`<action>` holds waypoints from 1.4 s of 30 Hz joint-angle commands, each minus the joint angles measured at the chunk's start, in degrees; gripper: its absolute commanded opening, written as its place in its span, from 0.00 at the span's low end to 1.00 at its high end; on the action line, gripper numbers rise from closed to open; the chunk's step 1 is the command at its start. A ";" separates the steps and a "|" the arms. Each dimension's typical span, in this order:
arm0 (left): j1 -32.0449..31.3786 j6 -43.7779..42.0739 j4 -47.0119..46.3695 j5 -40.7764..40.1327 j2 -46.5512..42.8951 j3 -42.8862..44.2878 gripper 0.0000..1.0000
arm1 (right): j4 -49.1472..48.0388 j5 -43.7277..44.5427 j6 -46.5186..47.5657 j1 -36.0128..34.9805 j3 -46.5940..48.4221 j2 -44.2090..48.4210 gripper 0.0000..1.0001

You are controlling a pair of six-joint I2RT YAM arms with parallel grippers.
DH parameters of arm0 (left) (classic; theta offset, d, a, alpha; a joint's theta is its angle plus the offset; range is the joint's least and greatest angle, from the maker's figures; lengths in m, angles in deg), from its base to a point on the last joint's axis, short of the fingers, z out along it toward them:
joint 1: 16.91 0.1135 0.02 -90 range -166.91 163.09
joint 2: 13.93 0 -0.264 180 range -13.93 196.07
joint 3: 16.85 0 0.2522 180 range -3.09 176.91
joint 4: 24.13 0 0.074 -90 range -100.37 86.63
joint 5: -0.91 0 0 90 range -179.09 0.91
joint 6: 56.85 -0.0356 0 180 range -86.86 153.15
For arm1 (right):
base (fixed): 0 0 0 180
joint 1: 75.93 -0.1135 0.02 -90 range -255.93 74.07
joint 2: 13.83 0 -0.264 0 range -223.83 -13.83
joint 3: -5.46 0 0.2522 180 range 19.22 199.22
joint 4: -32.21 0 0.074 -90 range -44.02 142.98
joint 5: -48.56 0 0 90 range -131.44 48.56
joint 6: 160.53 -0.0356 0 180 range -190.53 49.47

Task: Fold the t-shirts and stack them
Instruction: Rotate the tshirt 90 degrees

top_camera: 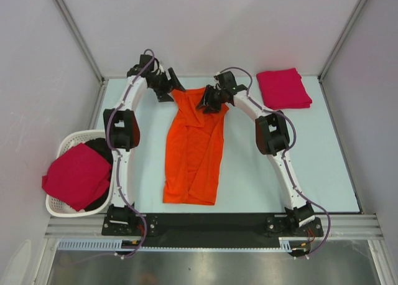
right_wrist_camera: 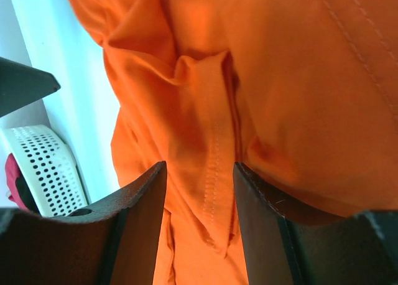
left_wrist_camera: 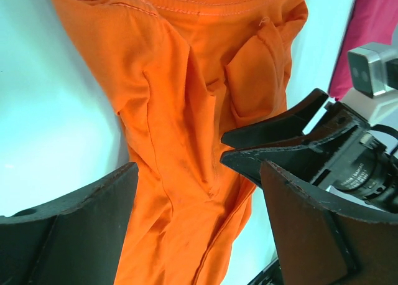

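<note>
From above: one orange t-shirt (top_camera: pixel 194 154) laid lengthwise mid-table (top_camera: pixel 298 173), narrowed into a long strip, likely ready for folding end to end. Two hands at its far end, left hand (top_camera: pixel 166 89) and right hand (top_camera: pixel 208 101), the left at the left corner, the right over the middle, probably for a lift. One folded crimson pile (top_camera: pixel 283 89) at the far right, likely the stack; number of shirts in it unclear. One loose crimson t-shirt (top_camera: pixel 78 176) draped over the single white basket (top_camera: pixel 68 139), not yet folded.

From the left wrist: left hand wide, holding nothing, poised above the orange cloth.

From the right wrist: right hand narrowed astride a stitched fold; pinching or not, cannot tell.
</note>
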 commanded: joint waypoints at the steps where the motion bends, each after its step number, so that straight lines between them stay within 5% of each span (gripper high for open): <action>1: -0.22 -1.06 -0.39 1.14 -3.63 0.13 0.86 | -0.41 -0.21 0.38 0.02 0.05 1.20 0.52; 18: -3.21 -0.70 -1.98 4.48 -5.04 -1.98 0.79 | -0.67 5.33 3.64 -1.04 4.44 -3.81 0.48; 30: -3.21 -1.06 -1.89 4.66 -5.48 -4.79 0.74 | -1.54 5.69 4.96 -1.13 5.59 -5.22 0.31; 33: -3.12 -1.14 -1.80 4.31 -5.21 -5.84 0.66 | -2.96 3.58 4.08 -1.48 7.25 -6.27 0.12; 35: -3.12 -1.14 -1.54 4.22 -5.04 -7.34 0.49 | -2.43 3.92 4.08 -1.83 7.96 -6.19 0.01; 39: -3.29 -0.62 -1.62 4.93 -3.37 -8.48 0.01 | -3.39 5.33 4.51 -1.48 5.60 -3.47 0.00; 42: -3.30 -0.35 -1.45 4.31 -2.23 -7.87 0.00 | -4.10 6.56 4.69 -0.87 4.10 -1.19 0.00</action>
